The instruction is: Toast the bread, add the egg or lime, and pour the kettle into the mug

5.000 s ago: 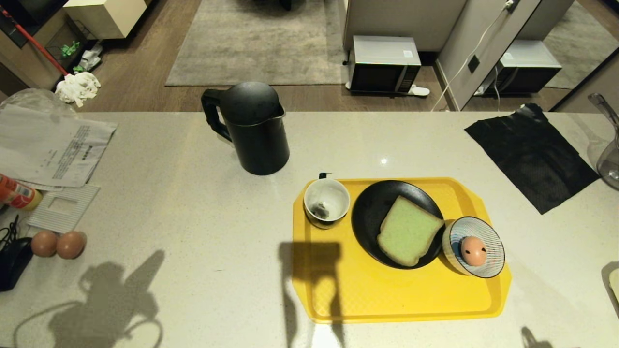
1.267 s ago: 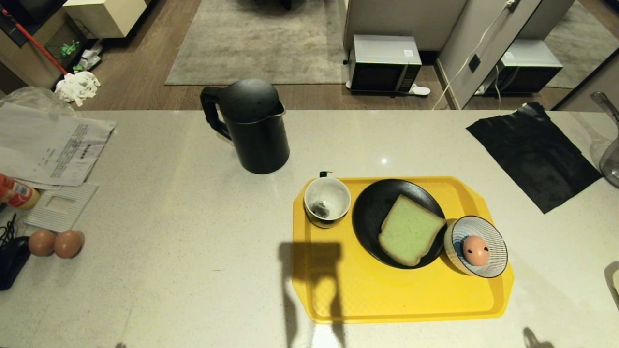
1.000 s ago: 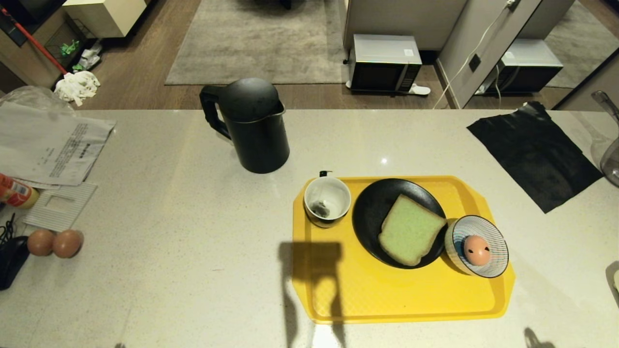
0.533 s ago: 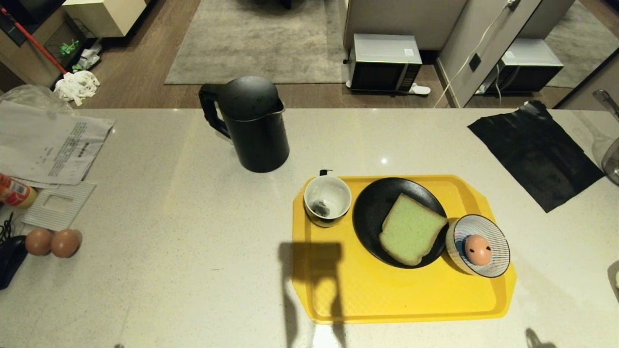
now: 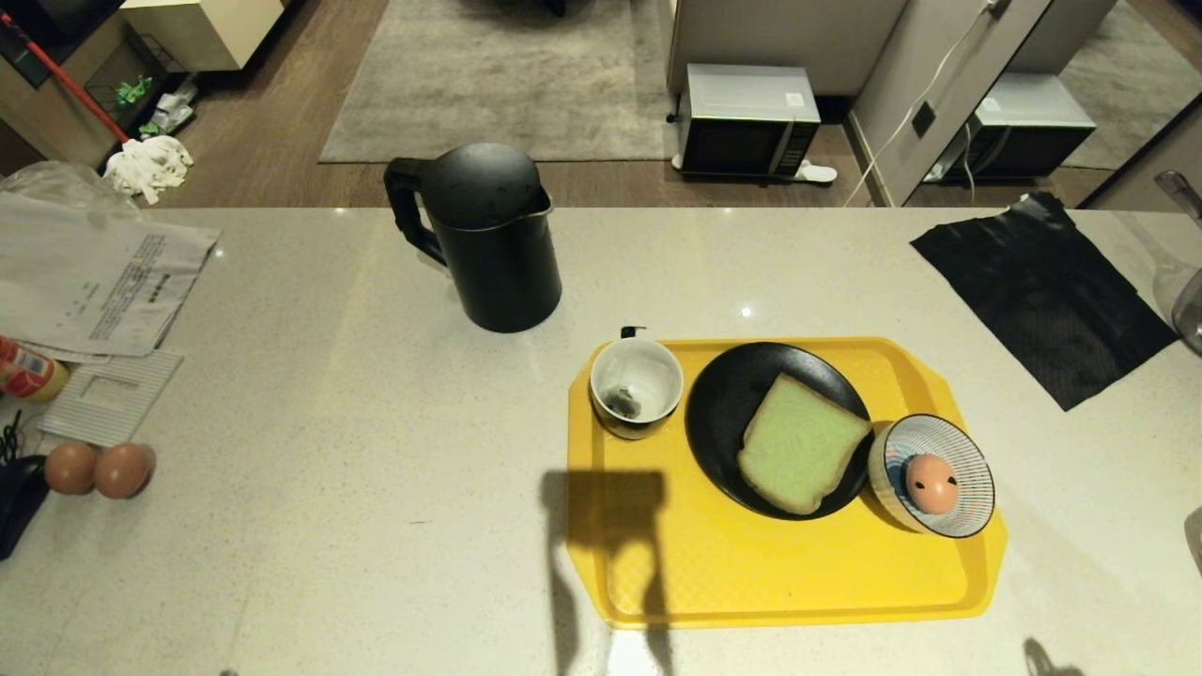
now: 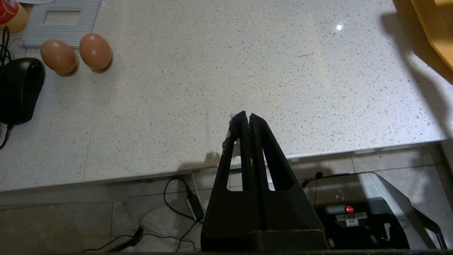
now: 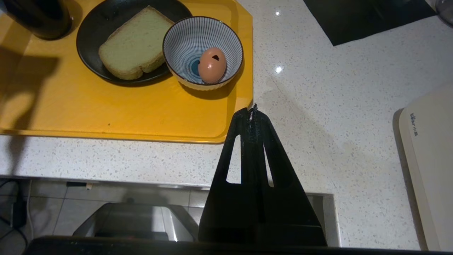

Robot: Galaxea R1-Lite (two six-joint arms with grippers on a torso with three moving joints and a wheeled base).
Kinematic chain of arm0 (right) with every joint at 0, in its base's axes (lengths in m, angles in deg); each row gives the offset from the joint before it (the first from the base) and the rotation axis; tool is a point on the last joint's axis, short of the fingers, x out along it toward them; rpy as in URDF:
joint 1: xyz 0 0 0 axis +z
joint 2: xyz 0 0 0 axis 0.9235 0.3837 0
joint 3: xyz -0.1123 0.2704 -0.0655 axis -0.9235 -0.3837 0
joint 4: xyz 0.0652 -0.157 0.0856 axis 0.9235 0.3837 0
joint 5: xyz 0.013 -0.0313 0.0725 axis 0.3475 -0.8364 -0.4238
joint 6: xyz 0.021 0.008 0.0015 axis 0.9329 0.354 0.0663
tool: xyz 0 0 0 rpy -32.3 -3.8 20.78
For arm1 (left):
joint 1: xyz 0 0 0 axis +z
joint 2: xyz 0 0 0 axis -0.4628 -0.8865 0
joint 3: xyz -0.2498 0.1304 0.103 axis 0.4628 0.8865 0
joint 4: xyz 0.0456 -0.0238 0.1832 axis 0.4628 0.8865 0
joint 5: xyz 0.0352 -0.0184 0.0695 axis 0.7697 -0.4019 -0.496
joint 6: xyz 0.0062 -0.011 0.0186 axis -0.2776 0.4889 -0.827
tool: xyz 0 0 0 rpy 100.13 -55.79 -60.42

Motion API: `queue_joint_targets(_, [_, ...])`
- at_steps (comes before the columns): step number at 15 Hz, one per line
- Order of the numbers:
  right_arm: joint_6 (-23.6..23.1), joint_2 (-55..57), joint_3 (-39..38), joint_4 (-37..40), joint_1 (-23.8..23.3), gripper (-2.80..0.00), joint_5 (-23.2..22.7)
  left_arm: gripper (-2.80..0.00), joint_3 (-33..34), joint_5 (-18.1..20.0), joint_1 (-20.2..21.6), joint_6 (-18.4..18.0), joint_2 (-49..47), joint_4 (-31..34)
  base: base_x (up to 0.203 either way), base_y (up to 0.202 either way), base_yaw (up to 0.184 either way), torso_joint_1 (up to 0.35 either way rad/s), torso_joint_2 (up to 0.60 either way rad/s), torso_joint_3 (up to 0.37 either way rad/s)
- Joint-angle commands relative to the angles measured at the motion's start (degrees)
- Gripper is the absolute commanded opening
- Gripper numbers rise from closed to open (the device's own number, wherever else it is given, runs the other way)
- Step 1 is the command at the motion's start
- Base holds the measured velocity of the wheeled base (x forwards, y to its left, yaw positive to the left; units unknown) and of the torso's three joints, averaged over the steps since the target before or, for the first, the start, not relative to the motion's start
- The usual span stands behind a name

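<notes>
A pale green bread [image 5: 801, 456] slice lies on a black plate [image 5: 723, 413] on the yellow tray [image 5: 779, 573]. Beside it, a striped bowl [image 5: 967, 460] holds the spotted egg [image 5: 932, 483] [image 7: 211, 65]. The mug [image 5: 636, 385], white inside, stands at the tray's far left corner. Behind it on the counter is the black kettle [image 5: 488, 239]. No lime shows. My left gripper [image 6: 247, 116] hangs shut and empty over the counter's near edge. Near the tray's front right corner my right gripper [image 7: 252, 110] is shut and empty too. Neither arm appears in the head view.
Two plain brown eggs [image 5: 97, 468] [image 6: 76, 55] lie at the counter's left beside a black mouse [image 6: 19, 90], papers [image 5: 94, 282] and a card [image 5: 108, 396]. A black cloth [image 5: 1038, 296] lies far right. A cream appliance [image 7: 428, 159] sits right of the right gripper.
The whole head view has shifted slightly as the camera moved; the counter things kept their places. Both grippers stay shut.
</notes>
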Motion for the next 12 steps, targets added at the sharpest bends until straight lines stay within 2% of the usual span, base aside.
queue_joint_targets(1, [0.81,0.00,-1.49,-0.05,0.02,-2.80,0.10,-2.80,0.00,0.01,0.00,-0.04,0.01,0.00,0.000,0.000,0.000,-0.056,0.10,0.037])
queue_joint_targets(3, [1.99,0.00,-1.49,-0.05,0.02,-2.80,0.36,-2.80,0.00,0.01,-0.02,-0.13,0.01,0.00,0.000,0.000,0.000,-0.064,0.12,0.066])
queue_joint_targets(12, [1.99,0.08,-1.49,-0.14,-0.05,-2.80,0.33,-2.80,0.00,0.01,0.06,-0.04,0.01,0.09,0.000,0.000,0.000,-0.057,0.12,0.060])
